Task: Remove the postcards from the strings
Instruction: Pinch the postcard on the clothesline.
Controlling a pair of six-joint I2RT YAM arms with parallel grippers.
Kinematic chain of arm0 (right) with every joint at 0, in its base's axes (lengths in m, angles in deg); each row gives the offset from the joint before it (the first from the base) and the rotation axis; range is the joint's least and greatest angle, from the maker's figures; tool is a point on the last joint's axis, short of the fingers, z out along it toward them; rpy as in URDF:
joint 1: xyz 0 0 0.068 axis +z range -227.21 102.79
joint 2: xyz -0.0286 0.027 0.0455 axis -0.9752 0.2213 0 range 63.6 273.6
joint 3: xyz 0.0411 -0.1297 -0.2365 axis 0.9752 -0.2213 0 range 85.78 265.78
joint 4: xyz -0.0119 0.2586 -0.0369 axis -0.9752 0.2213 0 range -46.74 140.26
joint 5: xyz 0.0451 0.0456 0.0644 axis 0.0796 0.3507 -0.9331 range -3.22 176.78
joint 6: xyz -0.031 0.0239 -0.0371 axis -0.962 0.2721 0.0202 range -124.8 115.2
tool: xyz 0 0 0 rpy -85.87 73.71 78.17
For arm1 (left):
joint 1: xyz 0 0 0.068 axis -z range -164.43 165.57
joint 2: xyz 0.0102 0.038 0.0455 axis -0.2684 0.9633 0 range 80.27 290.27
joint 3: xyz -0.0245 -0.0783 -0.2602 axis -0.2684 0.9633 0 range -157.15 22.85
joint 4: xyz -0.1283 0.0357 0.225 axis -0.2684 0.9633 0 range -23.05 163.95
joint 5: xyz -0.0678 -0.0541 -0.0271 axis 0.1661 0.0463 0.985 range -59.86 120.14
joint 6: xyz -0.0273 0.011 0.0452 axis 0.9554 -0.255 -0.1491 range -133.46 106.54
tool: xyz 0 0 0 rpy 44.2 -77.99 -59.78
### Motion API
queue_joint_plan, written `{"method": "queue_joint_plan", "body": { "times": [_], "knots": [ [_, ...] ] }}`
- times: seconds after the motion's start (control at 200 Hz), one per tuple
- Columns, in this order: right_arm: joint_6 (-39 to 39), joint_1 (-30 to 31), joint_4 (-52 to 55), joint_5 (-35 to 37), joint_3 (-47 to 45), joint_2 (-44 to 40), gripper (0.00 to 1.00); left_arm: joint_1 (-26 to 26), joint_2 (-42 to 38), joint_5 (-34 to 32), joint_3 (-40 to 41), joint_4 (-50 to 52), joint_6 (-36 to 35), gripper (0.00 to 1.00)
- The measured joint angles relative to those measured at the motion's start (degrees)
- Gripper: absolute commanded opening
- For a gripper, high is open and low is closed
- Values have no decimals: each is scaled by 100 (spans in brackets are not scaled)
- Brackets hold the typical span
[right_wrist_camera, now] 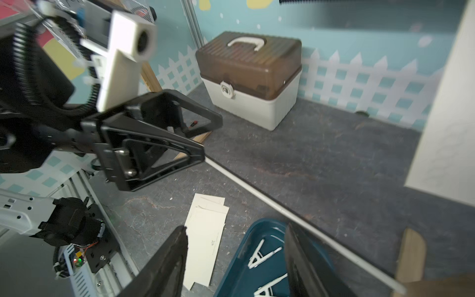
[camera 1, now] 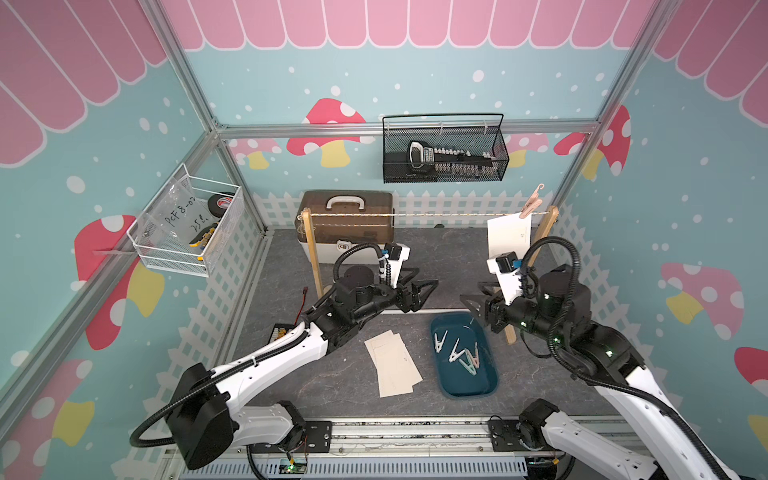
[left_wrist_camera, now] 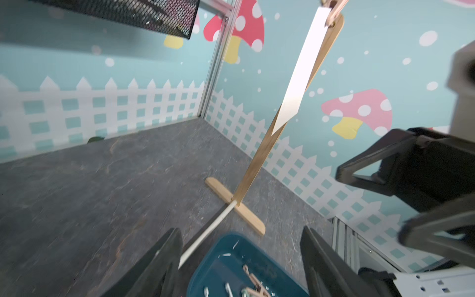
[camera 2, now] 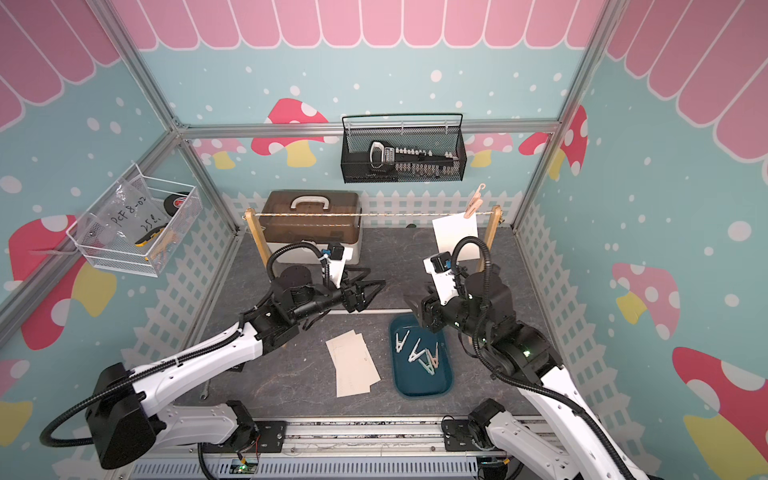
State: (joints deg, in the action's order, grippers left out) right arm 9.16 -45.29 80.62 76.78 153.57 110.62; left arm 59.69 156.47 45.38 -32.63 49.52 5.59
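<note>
Left pincer (camera 1: 428,296) and right pincer (camera 1: 469,300) both gape empty; the last postcard (camera 1: 509,235) hangs pegged on the string (camera 1: 415,215) beside the wooden post (camera 1: 547,226), so we steady its lower edge, then squeeze the clothespin (camera 1: 532,205).

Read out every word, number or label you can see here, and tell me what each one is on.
"PCF 8-02": handwritten on the clear plastic bag in the white wire basket.
"25" plus an unclear character: same bag, the line below.
Label on the tool in the black mesh basket: too blurred.
Red label on the tape roll: unreadable.
Tiny marks on the postcards: too small.
</note>
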Motion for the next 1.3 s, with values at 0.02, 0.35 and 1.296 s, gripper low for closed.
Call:
{"method": "queue_joint_plan", "body": {
  "times": [0.02, 0.35, 1.296],
  "knots": [
    [-105, -50, 74, 13, 155, 15, 60, 33, 111, 4, -68, -142, -2, 77],
    [-1117, -2500, 680, -1471, 2411, 1322, 61, 409, 1735, 7, -1318, -1543, -240, 77],
    [-881, -5904, -697, -6078, 3694, 2723, 69, 660, 3825, 603, -3316, -2081, -632, 12]
  ]
}}
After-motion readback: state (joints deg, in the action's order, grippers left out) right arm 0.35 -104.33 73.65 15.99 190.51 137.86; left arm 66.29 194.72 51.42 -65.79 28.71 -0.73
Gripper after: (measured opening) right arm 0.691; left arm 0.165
